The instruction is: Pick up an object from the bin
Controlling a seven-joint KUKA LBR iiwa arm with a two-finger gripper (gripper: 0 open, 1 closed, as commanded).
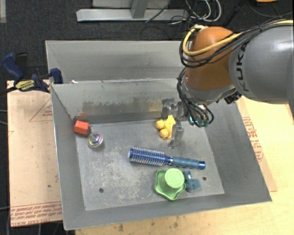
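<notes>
My gripper (177, 135) hangs low in the bin's back middle, right beside a small yellow lumpy toy (163, 128) that lies near the back wall. The toy sits just to the gripper's left, touching or nearly touching it; whether it is gripped I cannot tell. A blue hairbrush (161, 159) lies on the floor just in front of the gripper, with its bristle head to the left and its handle to the right.
A green round lid-like thing (169, 183) with a small blue piece (192, 184) beside it lies at the front, below the brush. An orange block (82, 127) and a small shiny round thing (95, 139) sit at the back left. The arm's orange cover looms over the back right.
</notes>
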